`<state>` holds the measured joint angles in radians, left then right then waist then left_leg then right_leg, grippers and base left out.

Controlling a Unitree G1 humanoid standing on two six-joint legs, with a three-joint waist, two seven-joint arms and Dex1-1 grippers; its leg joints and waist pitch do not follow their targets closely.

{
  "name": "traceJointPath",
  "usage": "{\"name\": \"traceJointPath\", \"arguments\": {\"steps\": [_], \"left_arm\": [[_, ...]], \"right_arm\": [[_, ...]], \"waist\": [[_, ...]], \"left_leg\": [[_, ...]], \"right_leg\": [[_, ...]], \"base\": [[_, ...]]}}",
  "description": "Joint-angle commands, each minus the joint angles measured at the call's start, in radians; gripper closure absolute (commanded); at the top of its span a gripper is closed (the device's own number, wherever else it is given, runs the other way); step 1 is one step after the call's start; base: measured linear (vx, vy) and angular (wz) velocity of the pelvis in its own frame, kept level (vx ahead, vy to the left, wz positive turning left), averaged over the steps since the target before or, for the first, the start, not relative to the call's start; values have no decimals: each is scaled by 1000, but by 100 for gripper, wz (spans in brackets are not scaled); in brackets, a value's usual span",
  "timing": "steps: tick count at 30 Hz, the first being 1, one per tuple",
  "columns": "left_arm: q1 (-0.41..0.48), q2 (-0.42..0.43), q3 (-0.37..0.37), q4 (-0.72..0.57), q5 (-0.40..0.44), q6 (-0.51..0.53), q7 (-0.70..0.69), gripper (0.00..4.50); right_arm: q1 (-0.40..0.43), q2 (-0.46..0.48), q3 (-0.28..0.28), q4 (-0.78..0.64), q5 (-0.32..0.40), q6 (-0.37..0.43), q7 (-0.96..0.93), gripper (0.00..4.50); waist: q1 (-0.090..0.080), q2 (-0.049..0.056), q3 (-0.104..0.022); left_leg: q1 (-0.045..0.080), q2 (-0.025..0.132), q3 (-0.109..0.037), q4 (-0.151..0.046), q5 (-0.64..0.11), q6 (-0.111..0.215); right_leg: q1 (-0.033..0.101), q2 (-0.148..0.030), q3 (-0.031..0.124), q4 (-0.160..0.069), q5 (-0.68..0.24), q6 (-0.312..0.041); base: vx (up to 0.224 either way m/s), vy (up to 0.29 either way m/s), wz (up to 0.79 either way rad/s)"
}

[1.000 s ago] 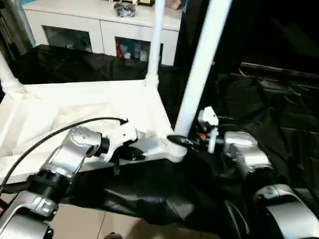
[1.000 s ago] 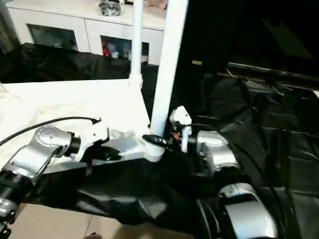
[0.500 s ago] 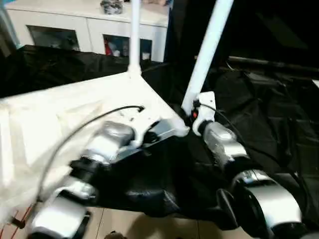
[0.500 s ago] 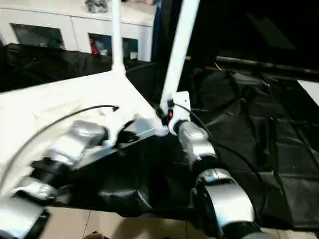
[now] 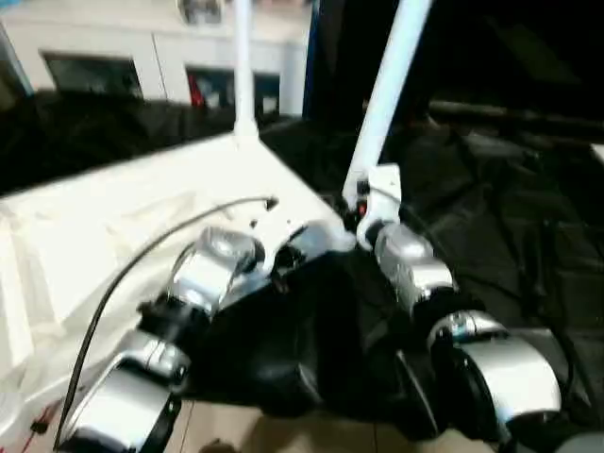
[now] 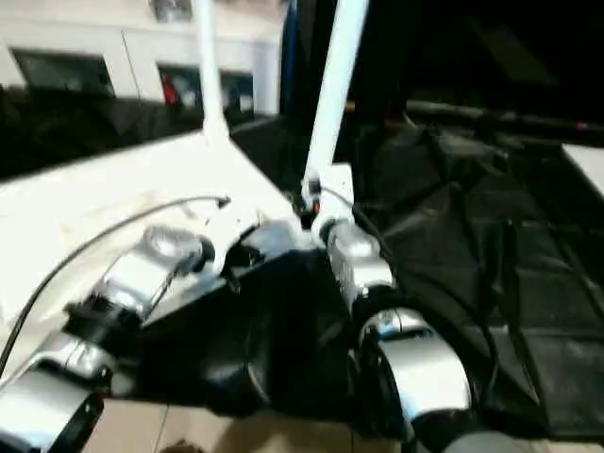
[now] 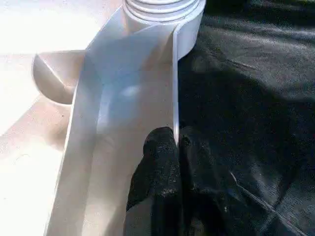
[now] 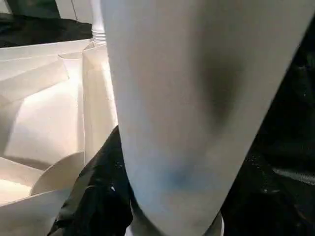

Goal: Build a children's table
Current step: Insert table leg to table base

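From the head cameras, the children's table [image 5: 113, 217] lies upside down on black sheeting [image 5: 510, 217], its ribbed underside facing up. Two of its legs stand up from corner sockets: the near leg [image 5: 392, 85] rises at a slant from the corner closest to the robot, and a far leg [image 5: 243, 66] stands at the corner behind it. The left hand [image 5: 293, 247] sits at the near edge of the tabletop, just beside that near corner. The right hand [image 5: 363, 209] is at the foot of the near leg. A white cabinet [image 5: 142, 57] with glass doors stands behind the sheeting.

In the left wrist view, the left hand's black fingers [image 7: 157, 167] are pressed together on the thin white rim wall [image 7: 174, 88] of the tabletop, one on each side of it, with the threaded base of the near leg in its socket [image 7: 162, 12] further along.

In the right wrist view, the near leg [image 8: 197, 98] is very close, and the right hand's dark fingers [image 8: 98, 196] lie against it on either side, clamped around it. The ribbed underside [image 8: 44, 98] spreads beyond it.
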<state>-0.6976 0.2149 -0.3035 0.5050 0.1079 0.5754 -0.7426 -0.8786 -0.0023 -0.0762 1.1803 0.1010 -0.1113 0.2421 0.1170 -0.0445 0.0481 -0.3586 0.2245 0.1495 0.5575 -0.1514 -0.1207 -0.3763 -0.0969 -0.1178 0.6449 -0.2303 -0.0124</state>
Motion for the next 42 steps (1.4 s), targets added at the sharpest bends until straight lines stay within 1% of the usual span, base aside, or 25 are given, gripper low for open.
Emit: {"name": "traceJointPath", "arguments": {"steps": [1, 3, 4, 6, 7, 13, 16, 18, 19, 20, 23, 25, 26, 27, 28, 29, 30, 32, 33, 34, 35, 37, 39, 41, 42], "left_arm": [[-38, -25, -7, -37, -7, -21, 15, 450], [-38, -23, -8, -39, -8, -21, 12, 450], [-38, -21, -9, -40, -9, -24, 10, 450], [-37, -20, -9, -42, -9, -27, 7, 450], [-36, -18, -9, -45, -8, -29, 4, 450], [-33, -10, -13, -49, -6, -36, -9, 450], [-34, -10, -11, -49, -8, -35, -11, 450], [-36, -9, -10, -46, -9, -37, -13, 450], [-37, -9, -10, -45, -9, -37, -14, 450], [-36, -8, -10, -46, -9, -37, -15, 450], [-34, -6, -11, -53, -12, -37, -24, 450], [-30, -2, -13, -59, -15, -46, -35, 450], [-28, 1, -15, -60, -17, -57, -43, 450], [-28, 1, -15, -60, -17, -59, -45, 450], [-27, 4, -16, -62, -18, -63, -49, 450], [-25, 7, -18, -65, -18, -66, -54, 450], [-24, 8, -18, -67, -19, -67, -57, 450], [-22, 11, -19, -70, -20, -70, -62, 450], [-18, 16, -20, -78, -22, -72, -69, 450], [-15, 19, -21, -83, -23, -74, -75, 450], [-13, 22, -21, -88, -24, -76, -80, 450], [-5, 30, -22, -98, -27, -85, -97, 450], [2, 40, -24, -106, -31, -102, -117, 450], [9, 50, -25, -117, -37, -108, -138, 450], [14, 57, -25, -124, -39, -108, -147, 450]], "right_arm": [[38, 57, 54, 85, -30, 63, 42, 260], [35, 57, 56, 87, -37, 60, 47, 260], [33, 57, 59, 87, -42, 57, 53, 260], [32, 56, 63, 86, -46, 54, 61, 260], [30, 59, 71, 85, -59, 47, 73, 260], [33, 64, 90, 86, -99, 40, 108, 260], [33, 66, 83, 87, -95, 45, 108, 260], [29, 66, 64, 90, -81, 55, 116, 260], [28, 66, 57, 90, -74, 59, 122, 225], [27, 66, 55, 90, -72, 61, 124, 205], [23, 64, 41, 90, -66, 64, 131, 181], [19, 62, 29, 88, -64, 63, 130, 154], [15, 59, 25, 87, -63, 62, 131, 147], [14, 59, 23, 87, -63, 61, 131, 137], [11, 56, 20, 86, -61, 59, 130, 137], [9, 54, 18, 85, -60, 58, 130, 122], [8, 52, 17, 84, -59, 57, 129, 122], [6, 50, 15, 84, -58, 56, 130, 101], [2, 44, 14, 85, -61, 50, 127, 97], [-1, 40, 12, 86, -62, 47, 127, 77], [-4, 37, 11, 86, -61, 46, 131, 77], [-9, 30, 7, 82, -57, 43, 152, 58], [-13, 24, 1, 76, -47, 44, 189, 58], [-16, 17, -5, 68, -36, 49, 230, 58], [-16, 9, -2, 61, -36, 46, 262, 58]], "waist": [[-1, 16, -59], [-4, 12, -56], [-4, 9, -55], [-4, 7, -54], [-3, 9, -54], [-4, 7, -52], [-5, 7, -50], [-5, 7, -49], [-5, 7, -49], [-5, 7, -49], [-7, 9, -49], [-8, 8, -49], [-8, 12, -50], [-9, 9, -49], [-8, 11, -50], [-8, 11, -50], [-8, 11, -51], [-8, 12, -50], [-8, 12, -51], [-8, 12, -52], [-8, 11, -53], [-7, 11, -57], [-8, 12, -59], [-6, 11, -66], [-7, 11, -65]], "left_leg": [[-4, 6, 12, -61, -212, -11], [-1, 5, 13, -64, -255, -12], [0, 3, 14, -64, -275, -9], [0, 3, 15, -65, -286, -6], [2, 4, 15, -65, -291, -5], [2, 5, 16, -67, -294, -3], [4, 6, 16, -68, -308, -4], [4, 5, 15, -69, -316, -5], [4, 5, 15, -69, -320, -4], [5, 5, 15, -69, -321, -3], [5, 6, 14, -70, -329, -4], [4, 6, 14, -70, -321, -4], [5, 6, 14, -70, -321, -5], [5, 6, 16, -69, -319, -4], [5, 6, 15, -69, -316, -4], [5, 7, 15, -69, -313, -4], [5, 7, 16, -69, -308, -4], [5, 7, 16, -70, -306, -3], [6, 8, 16, -69, -305, -4], [4, 8, 16, -69, -293, -3], [4, 8, 17, -68, -284, -1], [0, 8, 18, -65, -243, 4], [-3, 7, 20, -61, -201, 14], [-8, 5, 21, -54, -146, 26], [-9, 4, 22, -52, -119, 36]], "right_leg": [[36, -52, 61, -92, -139, -159], [34, -49, 65, -96, -160, -163], [34, -48, 67, -100, -194, -157], [32, -49, 71, -104, -232, -146], [30, -50, 72, -106, -245, -143], [28, -48, 73, -108, -256, -139], [26, -48, 74, -110, -274, -139], [26, -49, 74, -111, -285, -136], [26, -49, 74, -112, -289, -134], [26, -48, 74, -112, -290, -134], [25, -49, 75, -113, -294, -137], [26, -48, 74, -111, -279, -142], [25, -48, 75, -110, -275, -144], [25, -48, 75, -111, -268, -147], [26, -48, 76, -110, -262, -150], [25, -48, 76, -109, -258, -152], [26, -47, 76, -107, -242, -157], [26, -47, 75, -107, -233, -161], [26, -48, 75, -107, -233, -162], [28, -48, 76, -105, -218, -165], [29, -48, 76, -104, -204, -168], [32, -46, 76, -96, -142, -178], [35, -44, 75, -89, -67, -193], [40, -42, 75, -77, 19, -209], [40, -40, 74, -73, 67, -219]], "base": [[0, 0, 0], [0, 0, 0], [0, 0, 0], [0, 0, 0], [0, 0, 0], [0, 0, 0], [0, 0, 0], [0, 0, 0], [0, 0, 0], [0, 0, 0], [0, 0, 0], [0, 0, 0], [0, 0, 0], [0, 0, 0], [0, 0, 0], [0, 0, 0], [0, 0, 0], [0, 0, 0], [0, 0, 0], [0, 0, 0], [0, 0, 0], [0, 0, 0], [0, 0, 0], [0, 0, 0], [0, 0, 0]]}}
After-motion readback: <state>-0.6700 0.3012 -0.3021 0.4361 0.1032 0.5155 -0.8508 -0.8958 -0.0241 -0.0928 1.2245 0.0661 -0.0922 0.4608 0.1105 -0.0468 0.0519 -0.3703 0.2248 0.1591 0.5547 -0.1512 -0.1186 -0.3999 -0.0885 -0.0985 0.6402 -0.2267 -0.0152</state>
